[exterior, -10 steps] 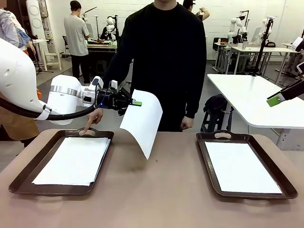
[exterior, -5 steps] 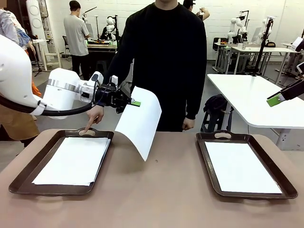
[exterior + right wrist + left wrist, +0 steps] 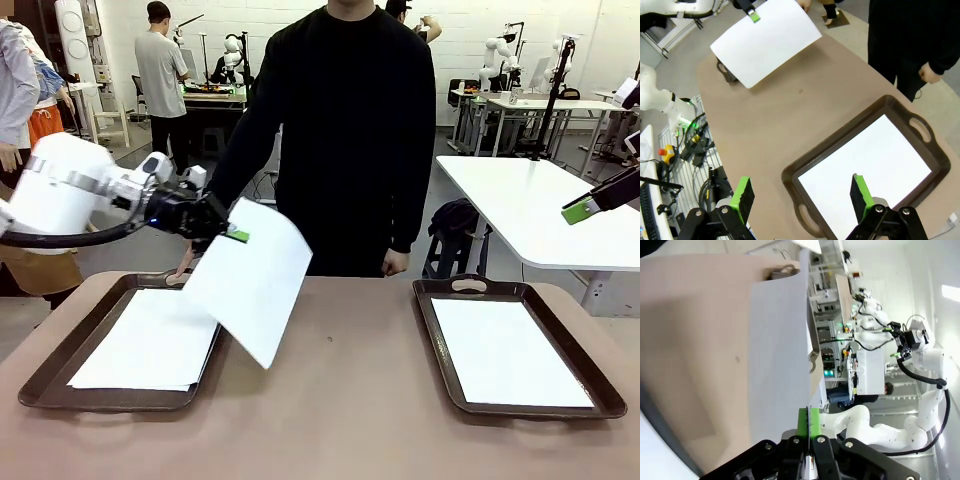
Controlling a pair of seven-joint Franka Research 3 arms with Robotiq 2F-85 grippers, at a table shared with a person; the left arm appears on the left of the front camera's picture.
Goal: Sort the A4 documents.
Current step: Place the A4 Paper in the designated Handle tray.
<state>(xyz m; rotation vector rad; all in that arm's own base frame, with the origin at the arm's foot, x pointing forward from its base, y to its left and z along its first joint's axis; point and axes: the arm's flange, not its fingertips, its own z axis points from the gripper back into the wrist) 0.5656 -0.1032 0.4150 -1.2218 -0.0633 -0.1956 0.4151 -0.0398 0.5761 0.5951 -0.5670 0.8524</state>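
Swinging leftward since the earlier frame, the left gripper (image 3: pixel 237 236) has carried its sheet (image 3: pixel 248 279) away from the middle of the tabletop (image 3: pixel 340 400) toward the left tray (image 3: pixel 40 375); the paper, which hung nearly edge-on and curled a second ago, now tilts broadside with its lower corner hanging over the bare tabletop right of the tray. Its jaws are clenched on the sheet's upper edge, the green pads (image 3: pixel 809 421) pinching the paper's margin in the left wrist view. As a judgement, the sort is partway through: a stack of A4 documents (image 3: pixel 150 340) lies in the left tray, a single-looking white sheet (image 3: pixel 510 350) lies flat in the right tray (image 3: pixel 430 330), and the held sheet is not yet laid down, so placing and releasing it remains, plus whatever further sheets the person may offer. The person's hand (image 3: pixel 183 270) seems to rest at the left tray's far handle, though the paper partly hides it. High at the right, the right gripper (image 3: pixel 800 192) hangs over the right tray with jaws released and nothing between them. The held document is plain white, blank on the visible face, thin enough to bow slightly under its own weight, and somewhat smaller than either tray; the stacked sheets lie a little askew, their near edges not quite aligned.
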